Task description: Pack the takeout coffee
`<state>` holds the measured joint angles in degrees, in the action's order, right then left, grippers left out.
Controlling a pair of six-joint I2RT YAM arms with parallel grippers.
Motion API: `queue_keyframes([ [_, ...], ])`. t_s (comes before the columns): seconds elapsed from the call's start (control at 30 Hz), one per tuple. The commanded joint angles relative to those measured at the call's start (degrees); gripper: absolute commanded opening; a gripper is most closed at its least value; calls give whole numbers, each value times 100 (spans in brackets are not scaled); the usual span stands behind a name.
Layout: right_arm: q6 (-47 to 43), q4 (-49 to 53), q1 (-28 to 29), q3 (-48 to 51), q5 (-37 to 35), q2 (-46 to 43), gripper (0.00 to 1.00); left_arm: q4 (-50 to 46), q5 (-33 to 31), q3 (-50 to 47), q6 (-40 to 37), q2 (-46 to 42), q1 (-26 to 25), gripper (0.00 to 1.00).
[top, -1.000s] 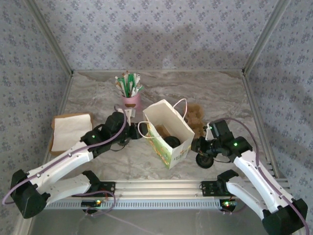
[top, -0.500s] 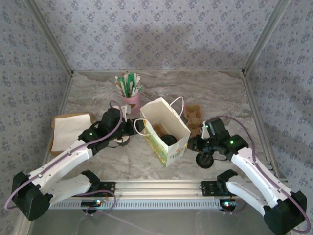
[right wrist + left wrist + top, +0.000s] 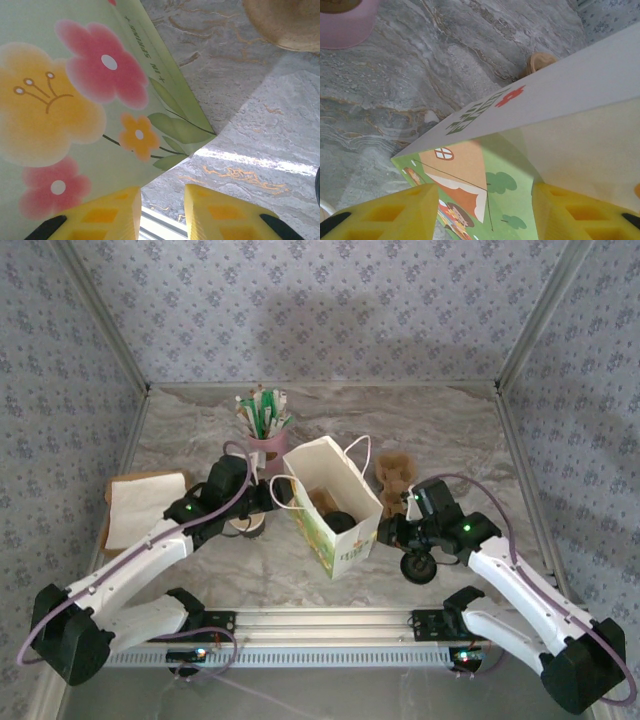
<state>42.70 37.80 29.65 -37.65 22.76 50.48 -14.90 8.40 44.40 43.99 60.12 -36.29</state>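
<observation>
We've got takeout coffee (image 3: 338, 523) inside white bag (image 3: 349, 549); left gripper (image 3: 485, 200) jaws spread w/ bag corner btwn; right gripper (image 3: 162, 206) jaws slightly apart beside bag, pinching nothing.

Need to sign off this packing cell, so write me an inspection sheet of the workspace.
Surface: marble-pattern table, no spills seen.
Job's things: coffee cup, black lid up, sits inside the open white bag.
Clutter: pink cup of sticks, napkins, brown lump, black round object by the right arm.
Hands: left hand straddles the bag's side, grip unclear; right hand open, close against the bag.
Cables: a purple cable loops off each arm; no snag seen.
Surroundings: patterned wall panels; metal rail at the near edge.
</observation>
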Motion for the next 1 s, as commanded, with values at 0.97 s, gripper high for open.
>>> queue_keyframes([
  [0.97, 302, -560, 568, 15, -239, 286, 31, 622, 592, 472, -200, 855, 721, 52],
])
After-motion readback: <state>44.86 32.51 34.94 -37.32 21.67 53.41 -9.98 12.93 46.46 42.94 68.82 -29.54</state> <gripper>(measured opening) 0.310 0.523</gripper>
